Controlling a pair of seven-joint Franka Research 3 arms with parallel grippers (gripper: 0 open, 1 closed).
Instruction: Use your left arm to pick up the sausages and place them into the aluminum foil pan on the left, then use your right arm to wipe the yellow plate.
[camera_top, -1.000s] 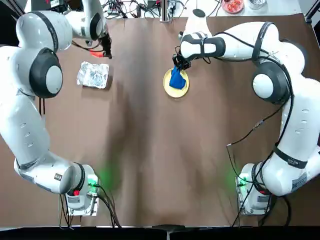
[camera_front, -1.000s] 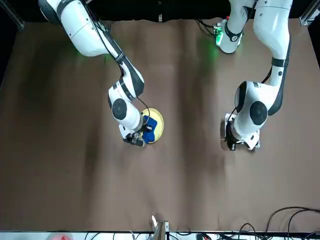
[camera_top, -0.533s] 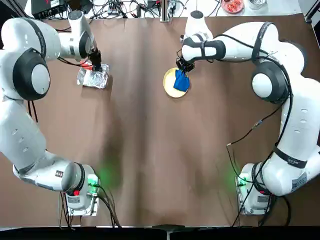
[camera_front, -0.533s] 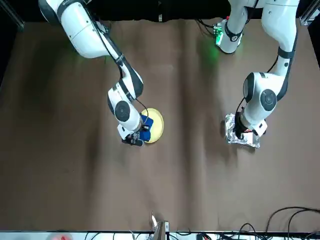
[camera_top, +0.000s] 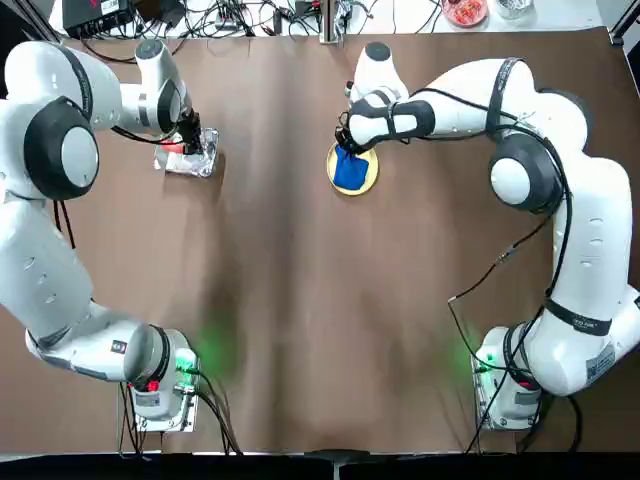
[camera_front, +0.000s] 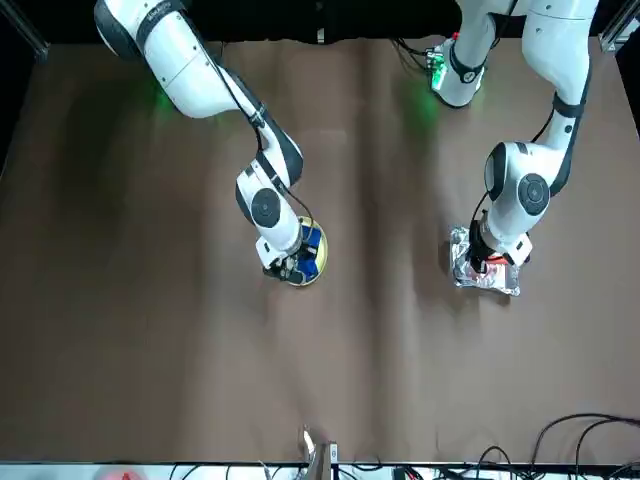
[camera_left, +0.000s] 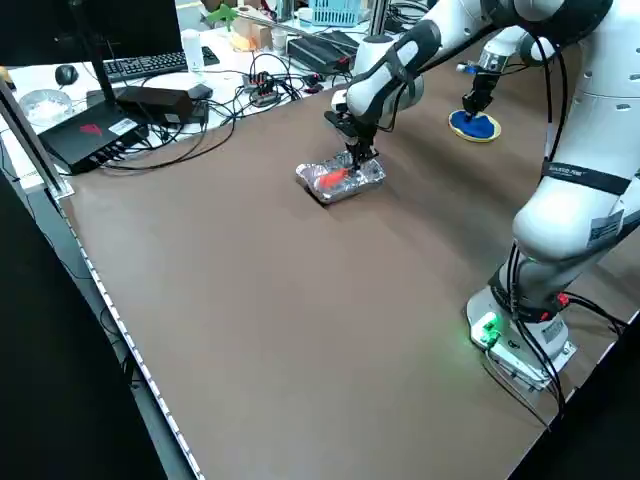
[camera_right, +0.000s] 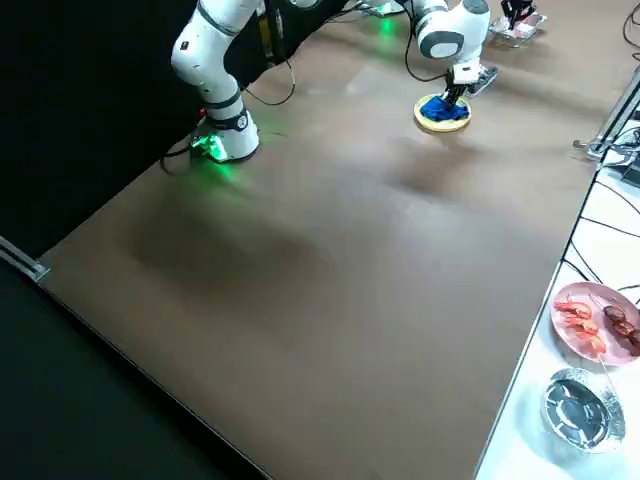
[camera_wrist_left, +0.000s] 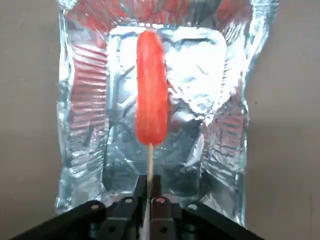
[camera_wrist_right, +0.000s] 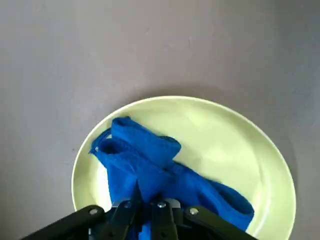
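Observation:
The orange-red sausage (camera_wrist_left: 151, 87) on a thin stick hangs low over the wrinkly aluminum foil pan (camera_wrist_left: 85, 125), and I cannot tell if it touches the foil. My left gripper (camera_wrist_left: 149, 192) is shut on the stick at the pan's edge. From overhead, the left gripper (camera_top: 190, 138) stands at the pan (camera_top: 196, 163) at the far left. My right gripper (camera_wrist_right: 145, 206) is shut on a blue cloth (camera_wrist_right: 145, 160) pressed onto the yellow plate (camera_wrist_right: 240, 145). The plate (camera_top: 368, 178) sits at the far middle, largely covered by the cloth (camera_top: 349, 170).
Beyond the table's far edge lie cables, a black box (camera_left: 95, 135) and a keyboard. A pink plate of food (camera_right: 595, 318) and a foil cup (camera_right: 585, 408) sit on a white ledge off the table. The arm bases (camera_top: 160, 395) stand at the near edge.
My left gripper came from beyond the pan down onto it with the sausage. My right gripper dragged the blue cloth across the plate, right and then back left.

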